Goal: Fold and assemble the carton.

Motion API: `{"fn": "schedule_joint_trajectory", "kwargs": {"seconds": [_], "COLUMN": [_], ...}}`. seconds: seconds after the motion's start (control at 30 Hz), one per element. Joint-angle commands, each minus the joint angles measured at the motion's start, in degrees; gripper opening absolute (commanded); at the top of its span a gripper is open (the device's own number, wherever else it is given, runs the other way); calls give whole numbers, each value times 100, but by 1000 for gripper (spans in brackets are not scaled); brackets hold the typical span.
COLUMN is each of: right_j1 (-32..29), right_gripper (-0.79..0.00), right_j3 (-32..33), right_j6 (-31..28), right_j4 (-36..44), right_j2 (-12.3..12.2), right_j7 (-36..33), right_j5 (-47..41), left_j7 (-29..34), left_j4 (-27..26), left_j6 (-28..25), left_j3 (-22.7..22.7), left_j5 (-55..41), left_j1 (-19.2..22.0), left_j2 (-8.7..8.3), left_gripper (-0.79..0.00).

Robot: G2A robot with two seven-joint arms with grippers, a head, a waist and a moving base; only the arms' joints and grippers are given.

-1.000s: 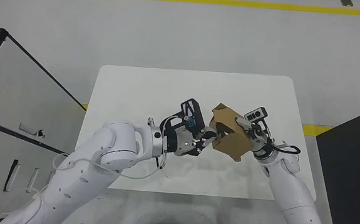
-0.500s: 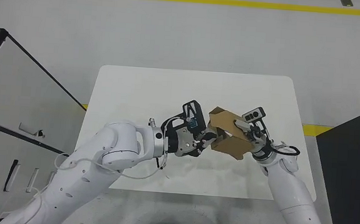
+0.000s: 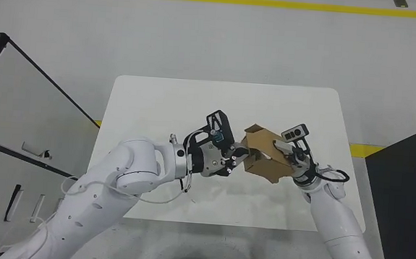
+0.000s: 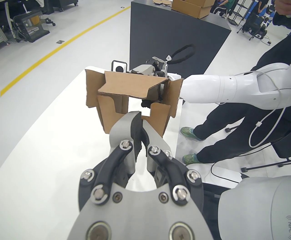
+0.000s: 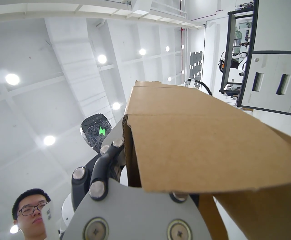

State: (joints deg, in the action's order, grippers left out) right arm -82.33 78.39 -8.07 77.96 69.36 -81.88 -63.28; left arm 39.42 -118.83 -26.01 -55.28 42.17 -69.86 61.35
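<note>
Trouble spot first: the right gripper (image 3: 287, 158) is mostly buried under the brown corrugated cardboard carton (image 3: 262, 159). In its own wrist view one finger (image 5: 117, 147) lies flat against a carton wall and its partner is hidden behind the board, so it reads as clamped on that wall. The left gripper (image 4: 140, 117) has its fingers drawn together, tips at the carton's lower flap, but whether any cardboard is pinched there I cannot tell. From above, the carton sits tilted just to 3 o'clock of the centre of the white rounded table (image 3: 159, 104), with the left gripper at its 9 o'clock and the right gripper at its 3 o'clock. It's only half-formed: open end facing the left gripper, one notched flap folded across, side flaps splayed outward.
</note>
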Motion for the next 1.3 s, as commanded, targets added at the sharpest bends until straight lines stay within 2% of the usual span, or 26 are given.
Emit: {"fn": "schedule_joint_trajectory", "kwargs": {"seconds": [0.0,1.27], "right_j1": [1,-101], "right_gripper": [-785,-785], "right_j3": [-18,-63], "right_j6": [3,67], "right_j4": [13,201], "right_j2": [5,20], "right_j7": [-15,-63], "right_j5": [-16,-52], "left_j7": [14,-19], "left_j4": [5,-42], "left_j6": [-21,47], "left_j3": [33,218], "left_j5": [3,121], "left_j1": [14,127], "left_j2": [4,54], "left_gripper": [-785,-785]}}
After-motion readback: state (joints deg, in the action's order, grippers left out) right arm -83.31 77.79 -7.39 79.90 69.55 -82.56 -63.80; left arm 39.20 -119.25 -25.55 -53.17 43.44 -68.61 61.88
